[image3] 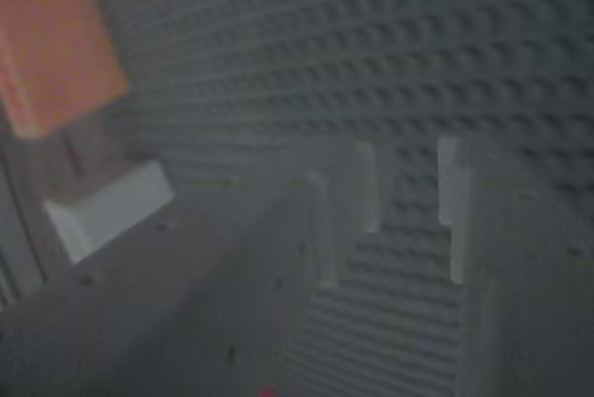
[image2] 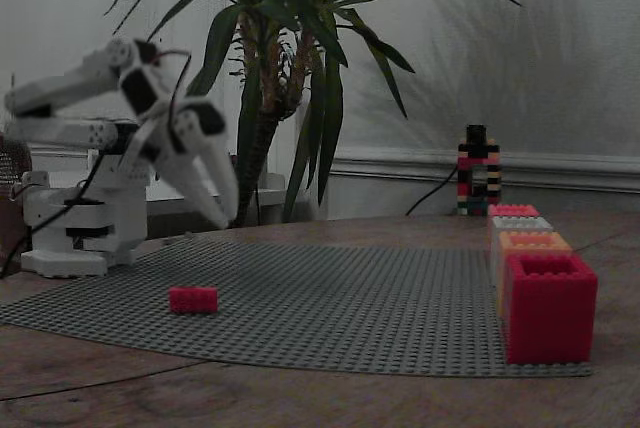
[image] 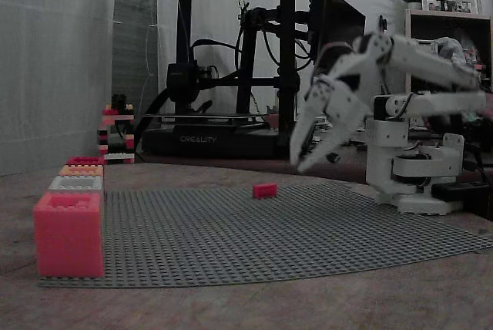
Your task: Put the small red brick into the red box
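The small red brick (image: 264, 190) (image2: 193, 298) lies alone on the grey studded baseplate (image: 231, 237) (image2: 380, 308). The red box (image: 68, 234) (image2: 550, 306), a large open-topped cube, stands at the near end of a row of boxes on the plate's edge. My white gripper (image: 300, 162) (image2: 225, 213) hangs tilted downward above the plate, beside the brick and clear of it. Its fingers are open with nothing between them. In the wrist view the gripper (image3: 408, 211) shows bare studs between its fingertips, and a red speck shows at the bottom edge.
Behind the red box stand a white box (image: 75, 183) (image2: 522, 224), an orange box (image: 81, 170) (image2: 533, 242) and a low red one (image: 85, 160) (image2: 513, 210). A striped brick tower (image: 115, 133) (image2: 477, 170) stands beyond them. A 3D printer (image: 231, 60) and a potted plant (image2: 290, 68) stand off the plate.
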{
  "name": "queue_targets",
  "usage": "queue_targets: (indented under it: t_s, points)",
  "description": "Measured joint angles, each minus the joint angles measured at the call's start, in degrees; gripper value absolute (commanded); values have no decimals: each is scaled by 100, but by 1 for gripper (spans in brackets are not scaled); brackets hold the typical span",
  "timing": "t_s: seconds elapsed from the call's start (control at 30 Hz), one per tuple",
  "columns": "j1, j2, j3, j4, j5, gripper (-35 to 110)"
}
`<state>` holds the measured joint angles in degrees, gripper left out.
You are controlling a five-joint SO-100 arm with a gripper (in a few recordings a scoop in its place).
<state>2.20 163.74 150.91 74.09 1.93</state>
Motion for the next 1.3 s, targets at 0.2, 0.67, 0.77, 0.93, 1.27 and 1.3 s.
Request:
queue_targets:
  t_s: [0.2,0.67,0.77,0.93,1.27,1.3]
  points:
    - [844,-2610,-1767,-308,325,10]
    - [2786,-6434,-3516,-642,360,14]
    - [2944,-6715,-3630,-650,475,14]
    - [2997,-6855,-3630,-624,475,14]
    - [2988,-6970,-3630,-439,580,14]
    - [2988,-7005,-3630,-439,580,14]
